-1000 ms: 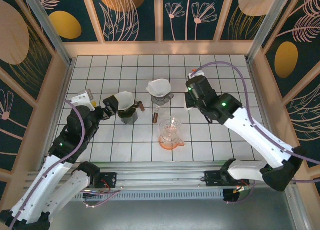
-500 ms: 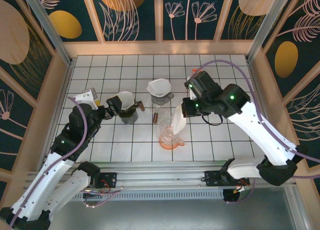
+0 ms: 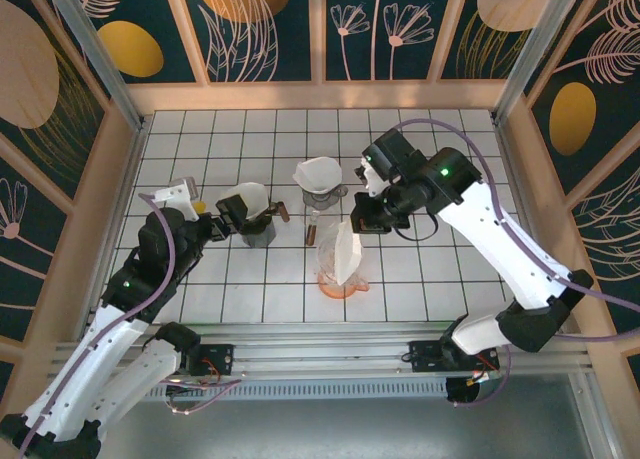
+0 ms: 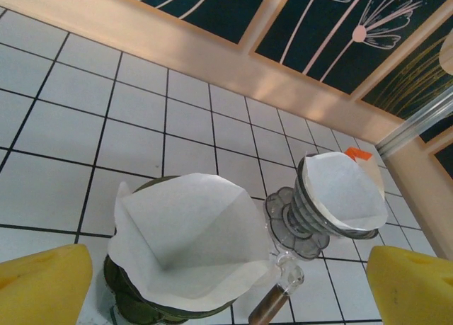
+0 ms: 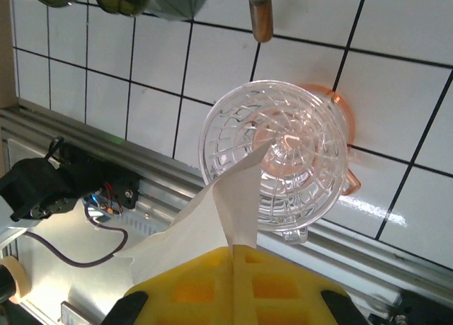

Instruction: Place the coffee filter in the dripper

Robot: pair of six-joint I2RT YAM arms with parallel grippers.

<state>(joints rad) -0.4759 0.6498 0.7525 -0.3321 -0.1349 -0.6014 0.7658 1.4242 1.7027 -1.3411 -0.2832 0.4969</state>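
A white paper coffee filter (image 5: 212, 222) was gripped between the clenched right fingers (image 5: 283, 297). Its tip was seen over the mouth of the clear dripper (image 5: 283, 162), though contact could not be told. The dripper stood on an orange base (image 3: 335, 289) toward the near edge of the tiled worktop (image 3: 420, 139), about midway along it. The left fingers (image 4: 42, 286) were released and spread wide, facing a filter-lined green dripper (image 4: 124, 304) with a grey ribbed dripper (image 4: 297, 226) just beside it.
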